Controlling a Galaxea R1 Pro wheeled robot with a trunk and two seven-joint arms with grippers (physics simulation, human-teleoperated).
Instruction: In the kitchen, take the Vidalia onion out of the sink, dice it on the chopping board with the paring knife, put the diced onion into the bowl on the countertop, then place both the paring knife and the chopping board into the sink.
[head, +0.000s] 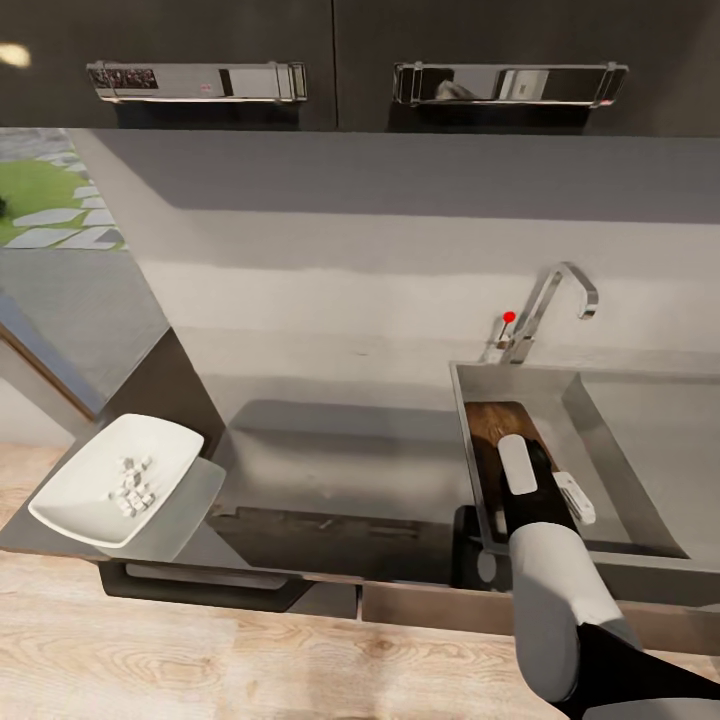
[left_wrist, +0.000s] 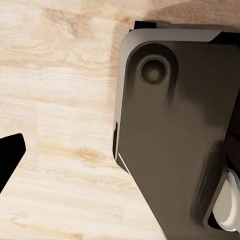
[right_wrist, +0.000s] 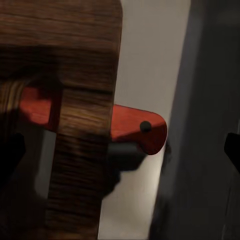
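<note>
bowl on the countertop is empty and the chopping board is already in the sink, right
Not quite. In the head view the bowl on the countertop holds small white diced pieces. The chopping board is indeed in the sink.

My arm's shell is pale grey over black. The dark brown, grained wooden chopping board (head: 492, 425) lies in the shiny grey steel sink (head: 610, 440). A red knife handle (right_wrist: 136, 127) carries one dark rivet. The white squarish bowl (head: 75, 490) holds whitish onion dice (head: 133, 487). The floor (head: 200, 660) is pale blond wood.
</note>
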